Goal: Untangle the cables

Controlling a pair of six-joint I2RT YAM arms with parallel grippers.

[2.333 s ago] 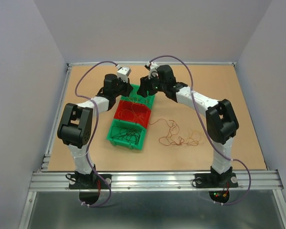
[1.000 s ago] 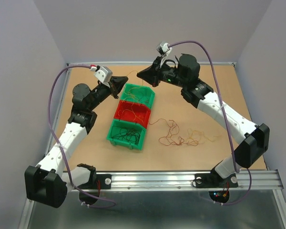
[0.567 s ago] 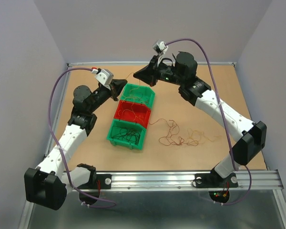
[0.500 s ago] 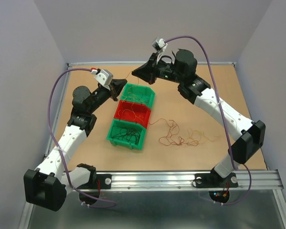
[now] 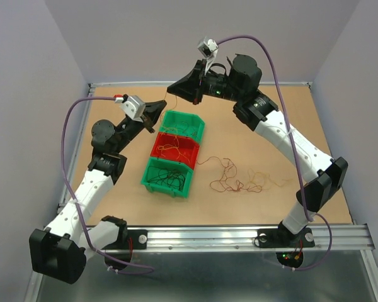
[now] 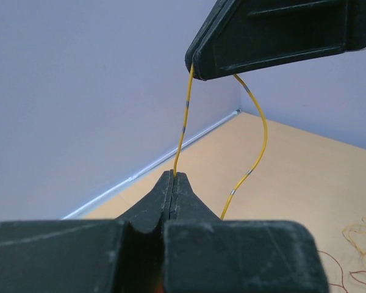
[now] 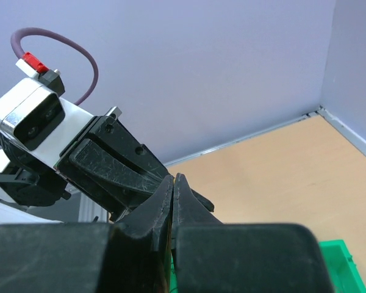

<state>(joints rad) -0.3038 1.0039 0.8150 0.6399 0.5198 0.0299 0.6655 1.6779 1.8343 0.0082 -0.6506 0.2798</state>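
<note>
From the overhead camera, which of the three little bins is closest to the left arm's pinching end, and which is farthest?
Judged from the left gripper, whose jaws are shut on a yellow wire:
1. Far green bin, just to its right, at the far end of the row.
2. Red bin, in the middle of the row.
3. Near green bin, closest to the arm bases.

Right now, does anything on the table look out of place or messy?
Yes. A loose tangle of reddish and orange-yellow cables lies on the bare table, right of the bins, not sorted into any of them. Nothing looks damaged.
</note>
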